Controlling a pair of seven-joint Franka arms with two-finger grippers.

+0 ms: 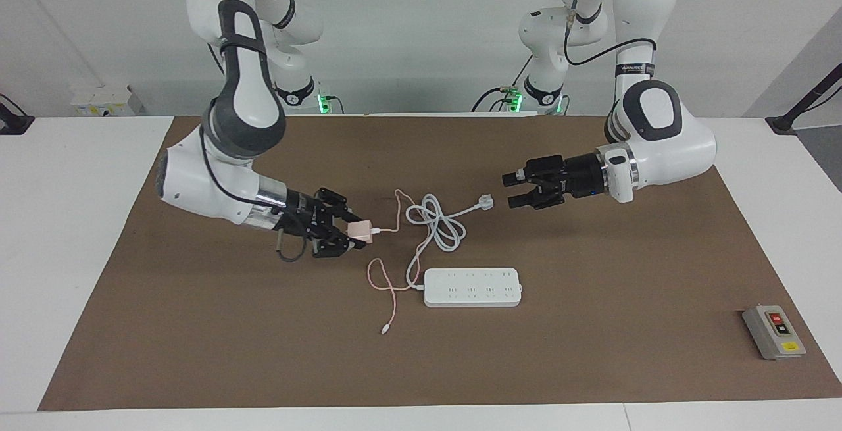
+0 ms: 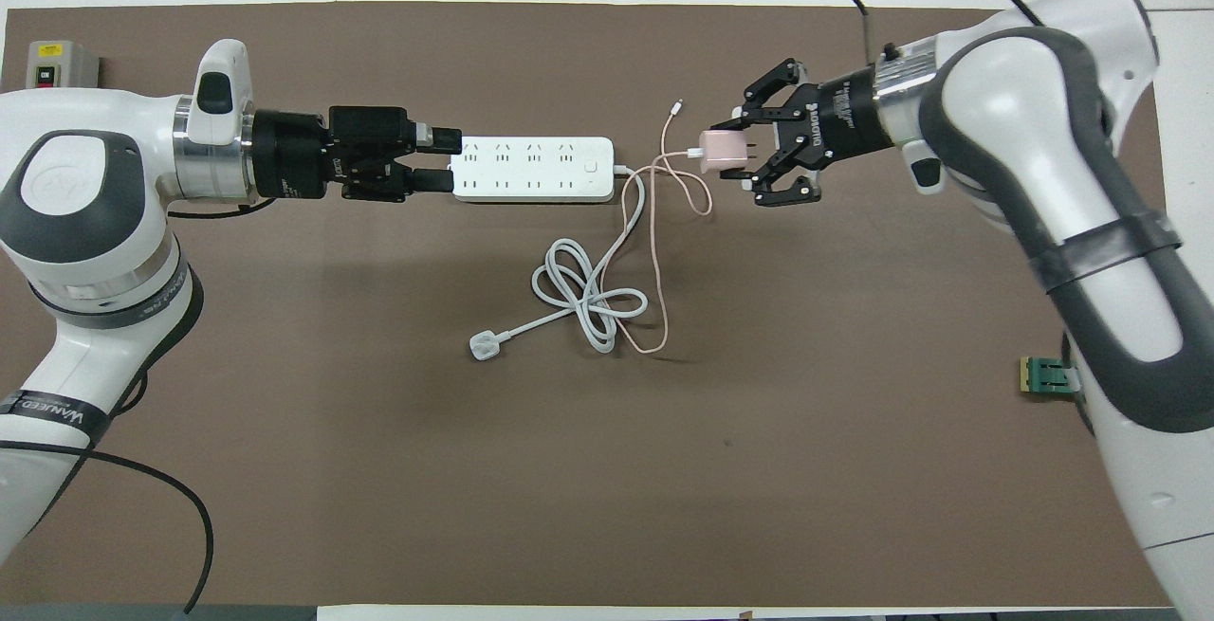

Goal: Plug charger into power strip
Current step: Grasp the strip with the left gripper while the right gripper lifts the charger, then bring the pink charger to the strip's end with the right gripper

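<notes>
Right gripper [image 1: 354, 233]: clenched on charger [image 1: 360, 231], raised above desk [image 1: 592, 352] beside strip [image 1: 472, 287]; left gripper [image 1: 516, 190]: spread, empty, waiting. Risk: trailing cable tugs, prongs tilt off sockets

You can just make out "WANJEED" or similar on the black band [image 2: 57, 410] round the left arm's forearm in the overhead view. The right claw's [image 2: 735, 152] body carries white lettering, unreadable. Nothing else legible, honestly.
</notes>
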